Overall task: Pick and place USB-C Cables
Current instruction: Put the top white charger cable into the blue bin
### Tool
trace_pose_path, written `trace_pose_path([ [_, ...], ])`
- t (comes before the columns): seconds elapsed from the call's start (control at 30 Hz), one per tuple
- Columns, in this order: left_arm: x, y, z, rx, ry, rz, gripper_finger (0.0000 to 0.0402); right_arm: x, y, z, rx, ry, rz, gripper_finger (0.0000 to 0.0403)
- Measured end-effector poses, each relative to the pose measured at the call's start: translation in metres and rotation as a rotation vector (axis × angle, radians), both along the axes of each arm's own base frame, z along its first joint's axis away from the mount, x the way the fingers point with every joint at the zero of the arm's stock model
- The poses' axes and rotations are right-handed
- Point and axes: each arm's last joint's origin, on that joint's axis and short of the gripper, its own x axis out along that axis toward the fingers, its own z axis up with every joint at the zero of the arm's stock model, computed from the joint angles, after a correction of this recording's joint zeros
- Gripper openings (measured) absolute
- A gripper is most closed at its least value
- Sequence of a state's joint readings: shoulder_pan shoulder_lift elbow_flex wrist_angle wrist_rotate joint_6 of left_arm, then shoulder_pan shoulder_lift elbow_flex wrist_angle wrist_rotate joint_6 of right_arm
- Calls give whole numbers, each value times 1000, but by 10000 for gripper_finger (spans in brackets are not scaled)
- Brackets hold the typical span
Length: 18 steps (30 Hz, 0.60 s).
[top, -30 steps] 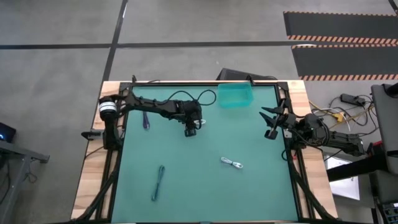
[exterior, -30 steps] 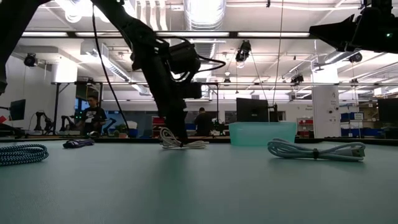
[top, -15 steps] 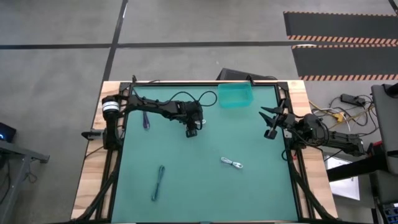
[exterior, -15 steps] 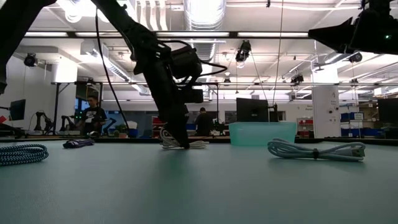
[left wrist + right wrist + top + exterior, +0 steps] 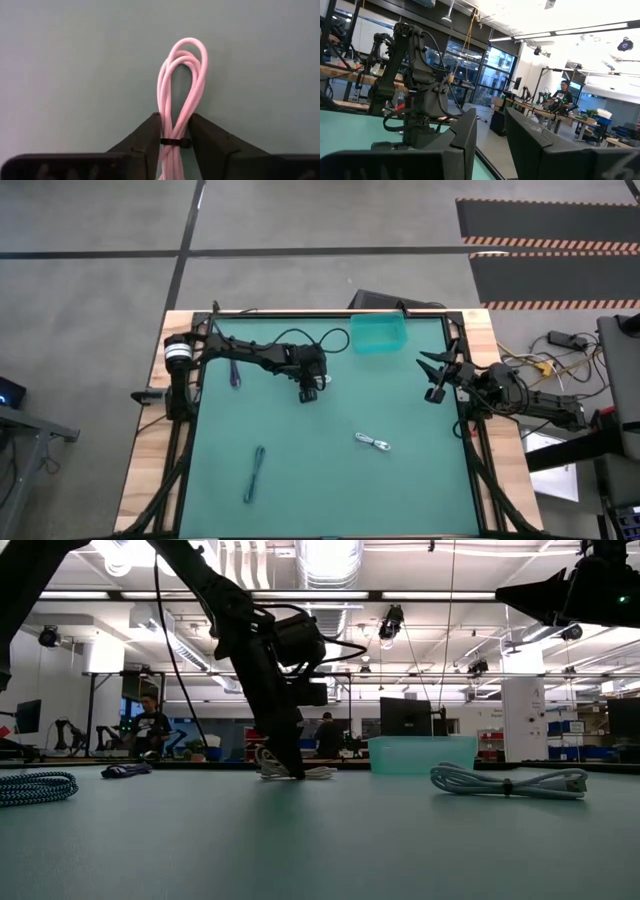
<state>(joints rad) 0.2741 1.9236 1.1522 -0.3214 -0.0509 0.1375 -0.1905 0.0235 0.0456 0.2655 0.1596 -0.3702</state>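
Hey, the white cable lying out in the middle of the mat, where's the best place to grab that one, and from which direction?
Probably from straight above, at the middle of the white cable, where a dark tie cinches the strands into one narrow bundle. It lies flat on the mat, so set the fingers across its width, not along it.

Green table (image 5: 400, 490) with four cable bundles and teal bin (image 5: 379, 333)

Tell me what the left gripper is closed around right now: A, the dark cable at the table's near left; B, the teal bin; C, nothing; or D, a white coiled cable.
C: in the left wrist view the left gripper has its fingers still closing on either side of a white coiled cable at its tie band, down on the green table.
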Motion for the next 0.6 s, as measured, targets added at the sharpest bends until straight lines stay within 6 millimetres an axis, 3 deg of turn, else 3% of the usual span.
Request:
trace_pose_path([
  [0.27, 0, 0, 0, -4, 0, 0, 37, 0, 0, 0, 1, -1, 0, 93],
  [0.6, 4, 1, 7, 8, -15, 30, 29, 0, 0, 0, 1, -1, 0, 93],
])
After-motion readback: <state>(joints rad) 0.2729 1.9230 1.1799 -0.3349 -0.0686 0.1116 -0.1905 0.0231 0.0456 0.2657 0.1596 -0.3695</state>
